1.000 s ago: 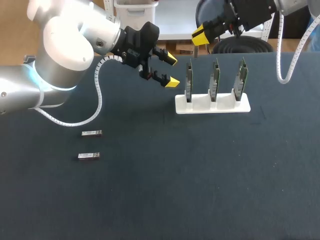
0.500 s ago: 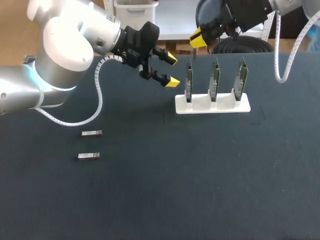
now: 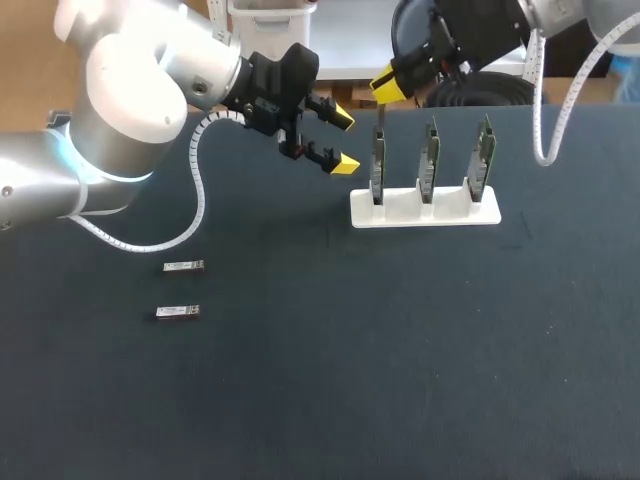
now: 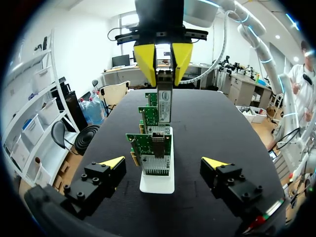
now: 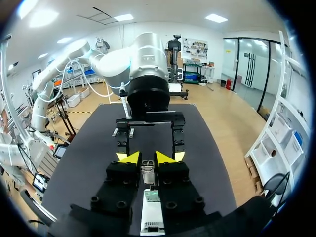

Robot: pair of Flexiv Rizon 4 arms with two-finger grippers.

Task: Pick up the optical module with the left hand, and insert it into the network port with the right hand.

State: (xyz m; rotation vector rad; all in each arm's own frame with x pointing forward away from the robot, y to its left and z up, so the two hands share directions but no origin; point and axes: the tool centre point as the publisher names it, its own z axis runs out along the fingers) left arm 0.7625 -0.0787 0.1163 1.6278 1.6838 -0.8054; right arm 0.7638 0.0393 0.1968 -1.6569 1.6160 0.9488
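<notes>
The optical module [image 4: 164, 101] is in the right gripper [image 4: 164, 61], pinched between the two yellow tips by its upper end. Its long axis is straight up and down and the free end points down at the table. It hangs over the white stand [image 3: 425, 210] that holds three green cards [image 3: 428, 160] upright in a row. More exactly, it's above the card at the end closest to the left gripper [image 3: 342, 140]. From the right wrist view the module's lower end sits right above that card's top edge. I honestly can't tell if it's touching or just shy of it. The network port [image 4: 159, 139], a metal cage on that near card, is directly below the module.

The left gripper is spread wide with nothing in it. It hovers just off that end of the stand with its fingers aimed along the row of cards.

The surface is a dark, matte table [image 3: 400, 350]. Two spare modules [image 3: 184, 266] lie flat on it, well away from the stand on the left arm's side. They sit one in front of the other, both with their long axes running left to right.
</notes>
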